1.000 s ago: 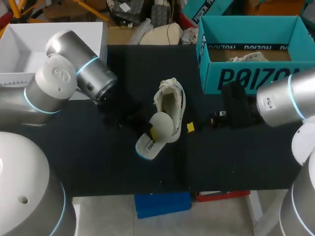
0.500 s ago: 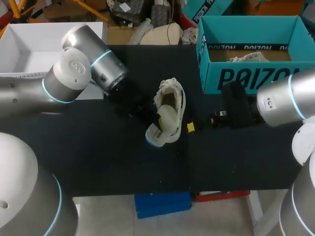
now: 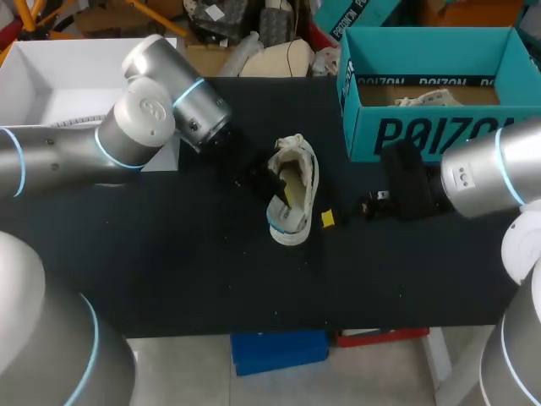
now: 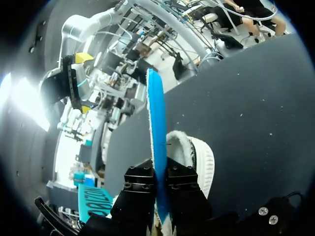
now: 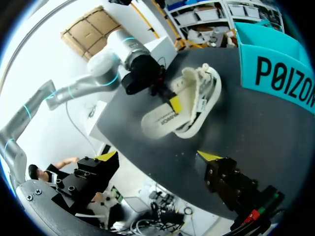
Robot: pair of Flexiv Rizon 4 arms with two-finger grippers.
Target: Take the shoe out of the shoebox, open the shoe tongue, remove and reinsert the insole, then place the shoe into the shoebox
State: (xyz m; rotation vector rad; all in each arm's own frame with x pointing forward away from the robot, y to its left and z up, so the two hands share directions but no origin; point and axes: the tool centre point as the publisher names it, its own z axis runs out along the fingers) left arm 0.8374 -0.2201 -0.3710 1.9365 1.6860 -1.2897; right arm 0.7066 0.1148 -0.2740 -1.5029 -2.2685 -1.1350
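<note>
A cream shoe (image 3: 303, 169) lies on the black table, its opening facing up. My left gripper (image 3: 286, 193) is over that opening, shut on the insole (image 3: 281, 220), whose blue-edged end hangs over the shoe's heel. In the left wrist view the insole (image 4: 156, 123) stands edge-on between the fingers, blue underside showing, with the shoe (image 4: 199, 160) just behind it. My right gripper (image 3: 331, 216) stands open to the right of the shoe, touching nothing. Its wrist view has the shoe (image 5: 204, 96) and insole (image 5: 161, 121) ahead of the wide-apart fingers. The teal shoebox (image 3: 423, 135) stands at the back right.
An off-white item (image 3: 427, 99) lies inside the shoebox. A white open box (image 3: 51, 93) stands at the table's back left, behind my left arm. Bare black tabletop stretches in front of the shoe and on its left.
My left arm has swung right and back, carrying the insole from beside the shoe's heel to over its opening. The right arm has not moved.
</note>
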